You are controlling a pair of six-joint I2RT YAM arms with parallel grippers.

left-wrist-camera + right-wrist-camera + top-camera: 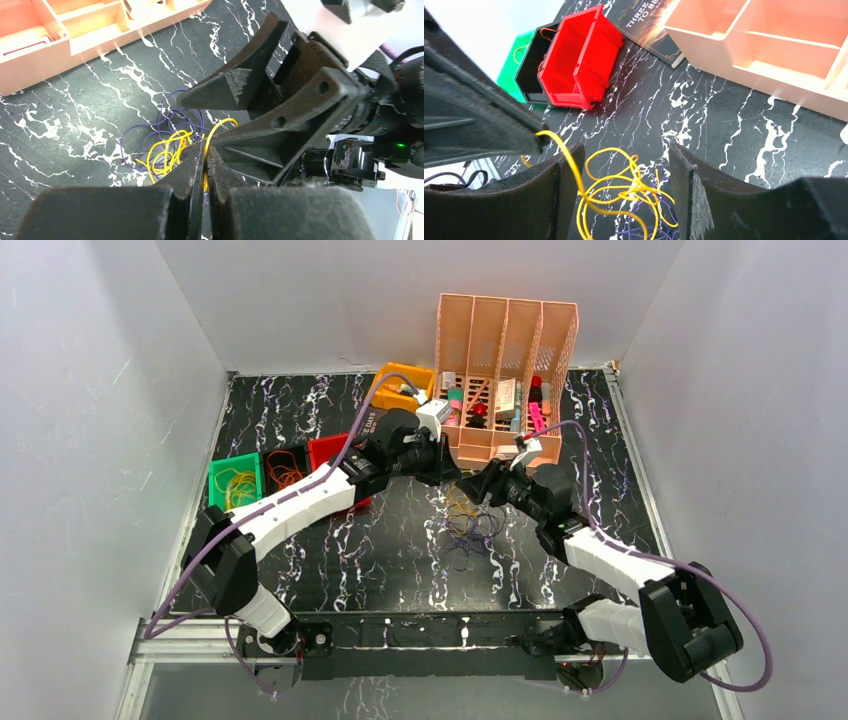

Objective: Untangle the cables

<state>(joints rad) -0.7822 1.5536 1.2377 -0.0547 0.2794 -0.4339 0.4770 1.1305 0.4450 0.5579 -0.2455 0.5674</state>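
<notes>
Three bins sit in a row by the left edge of the worktop (400,565): the green bin (220,468) holds yellow loops (238,490), the black bin (270,456) holds orange loops (286,475), and the red bin (325,447) comes next, so they look like sorting spots for freed strands. Right of them, near the middle of the worktop, the left gripper (205,162) has its jaws pressed together on the yellow cable (636,189), raising one loop, seemingly to draw it off the purple cable (470,532) beneath. Just to its right, the right gripper (624,147) hangs with jaws wide apart astride that strand, probably ready to take or pin the rest. Both cables lie at mid-worktop, short of the pink organiser (505,340) at the far edge.
</notes>
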